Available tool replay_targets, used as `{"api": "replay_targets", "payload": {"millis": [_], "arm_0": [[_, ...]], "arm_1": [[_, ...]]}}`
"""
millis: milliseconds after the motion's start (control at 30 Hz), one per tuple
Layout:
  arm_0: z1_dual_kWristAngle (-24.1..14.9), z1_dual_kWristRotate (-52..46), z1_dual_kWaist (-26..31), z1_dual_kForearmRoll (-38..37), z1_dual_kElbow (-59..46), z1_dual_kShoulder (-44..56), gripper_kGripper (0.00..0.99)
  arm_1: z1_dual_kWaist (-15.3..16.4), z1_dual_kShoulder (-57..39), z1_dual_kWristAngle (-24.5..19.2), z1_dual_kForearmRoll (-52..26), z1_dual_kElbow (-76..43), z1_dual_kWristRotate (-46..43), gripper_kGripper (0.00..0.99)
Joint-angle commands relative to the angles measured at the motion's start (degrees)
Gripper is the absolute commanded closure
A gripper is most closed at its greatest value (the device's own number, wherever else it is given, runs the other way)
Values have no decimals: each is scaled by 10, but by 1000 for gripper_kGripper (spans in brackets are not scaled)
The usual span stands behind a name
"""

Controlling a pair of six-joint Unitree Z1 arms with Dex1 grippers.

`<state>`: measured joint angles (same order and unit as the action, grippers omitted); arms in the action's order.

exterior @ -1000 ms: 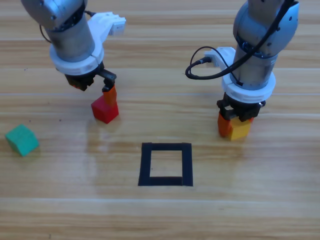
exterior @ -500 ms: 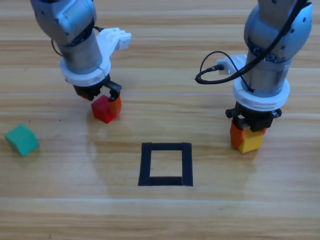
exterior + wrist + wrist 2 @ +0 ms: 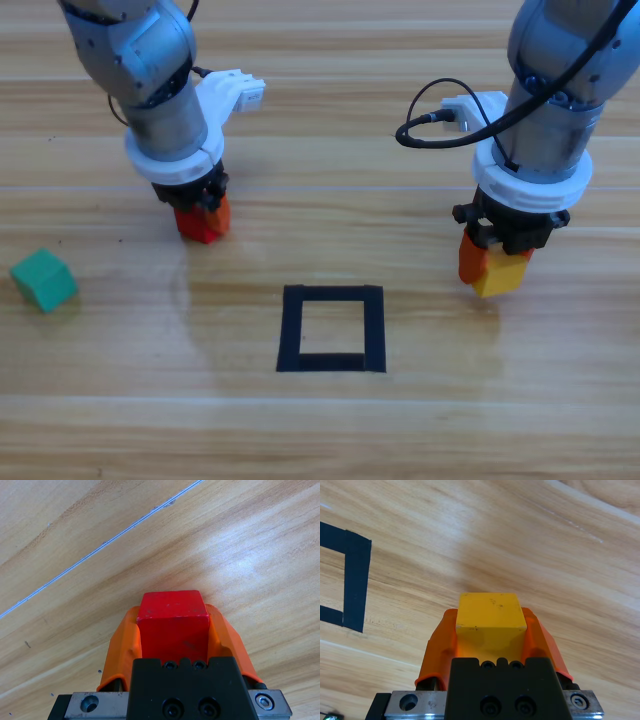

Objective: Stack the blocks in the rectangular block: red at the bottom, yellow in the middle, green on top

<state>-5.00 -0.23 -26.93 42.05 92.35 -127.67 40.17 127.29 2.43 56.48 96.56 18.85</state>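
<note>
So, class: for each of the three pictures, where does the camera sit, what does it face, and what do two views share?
High view: above the table, looking down on both arms, the tape square and green cube.
Left wrist view: on the left arm, looking along the left hand at the red cube.
Right wrist view: on the right arm, along the right hand at the yellow cube.
Shared: the tape square appears in the high and right wrist views.

No readable text

No letters, numbers, brand marks or signs can be read on any surface shown in the three views.
</note>
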Motion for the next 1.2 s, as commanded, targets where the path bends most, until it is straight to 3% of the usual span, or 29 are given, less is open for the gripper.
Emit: {"api": "replay_targets", "payload": {"millis": [33,100,367,567,867,1200], "arm_0": [[-4,-31,-17,-3,-23,-3,876],[-2,-74,-25,1,-32,11,927],[3,-313,-132,42,-58,84,958],[0,-458,-223,127,-7,77,956],[-11,-565,-297,143,26,56,949],[-23,-570,-309,126,54,3,949]], "arm_1": [[19,-38,15,-23,-33,-23,924],[24,-48,12,-34,-48,-27,924],[24,-64,-10,-38,-67,-8,921],[24,-88,-10,-57,-93,7,919],[24,-96,-18,-57,-92,29,915],[24,-94,-25,-57,-87,34,915]]}}
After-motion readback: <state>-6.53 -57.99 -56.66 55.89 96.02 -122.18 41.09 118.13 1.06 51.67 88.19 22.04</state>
